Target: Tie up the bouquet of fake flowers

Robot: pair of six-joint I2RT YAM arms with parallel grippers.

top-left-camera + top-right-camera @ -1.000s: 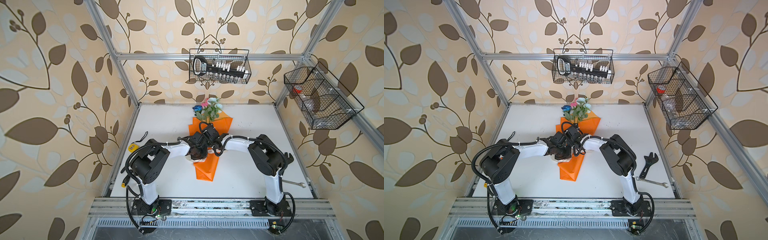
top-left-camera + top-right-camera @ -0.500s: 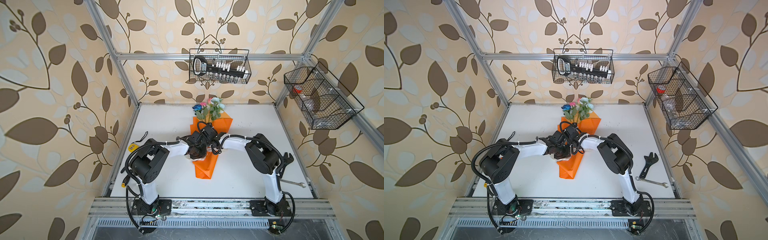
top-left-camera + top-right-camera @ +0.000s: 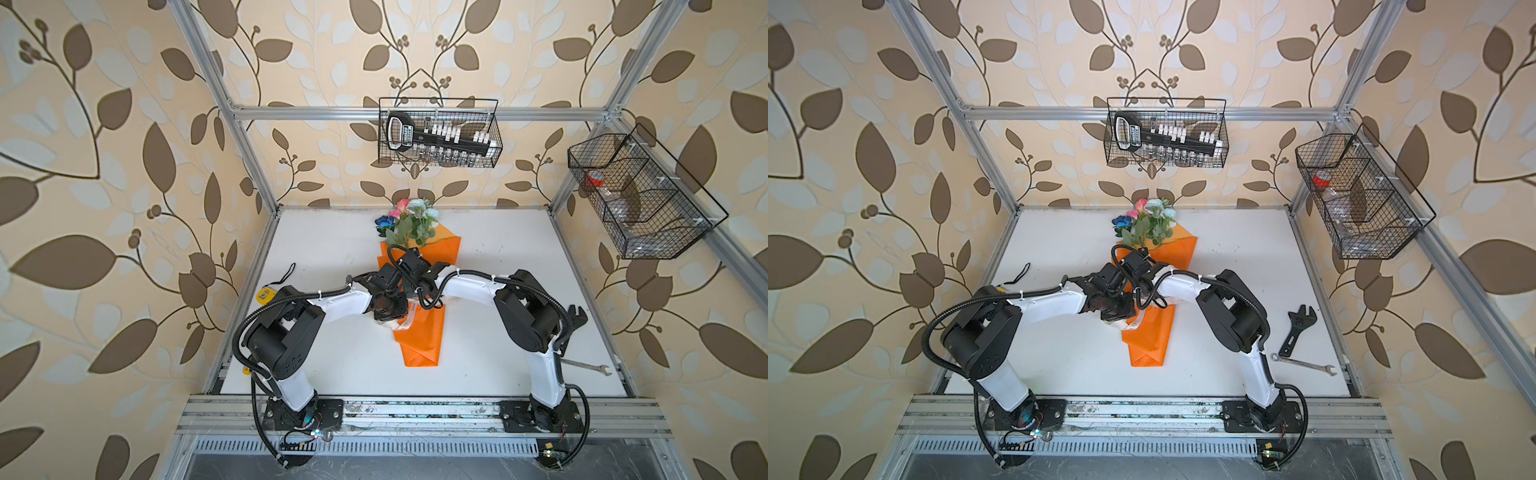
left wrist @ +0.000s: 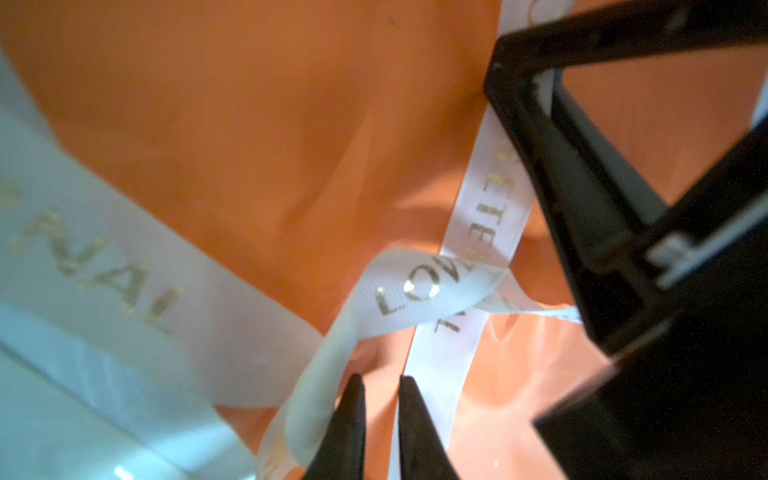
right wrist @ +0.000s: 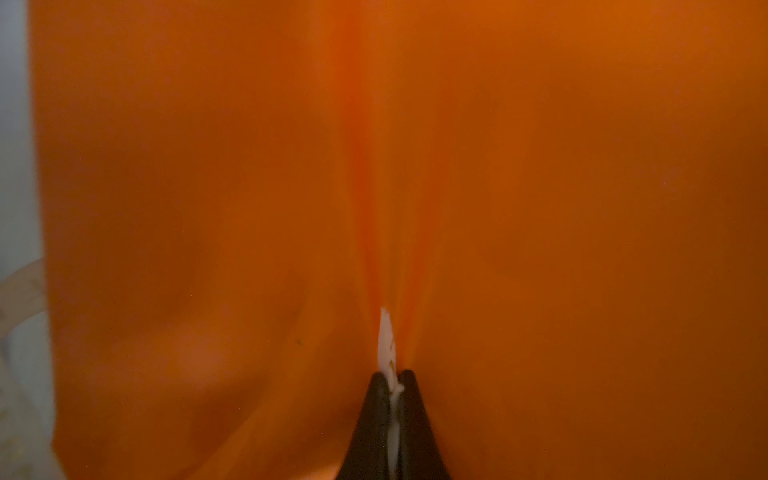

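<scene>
Bouquet point(image 3: 417, 340) lying mid-desk point(image 3: 332, 249), wrapped in orange paper. Right fingers point(image 5: 370, 415) pinch the ribbon point(image 4: 419, 286) end, apparently to hold tension; left fingers point(image 4: 349, 415), slightly spread, wait beside the crossed strands.

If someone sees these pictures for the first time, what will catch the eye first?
The bright orange bouquet lies in the middle of the white table, with its flowers at the far end. Above its middle, the right claw is shut on a cream ribbon, and the left claw stands slightly open beside that ribbon.
</scene>
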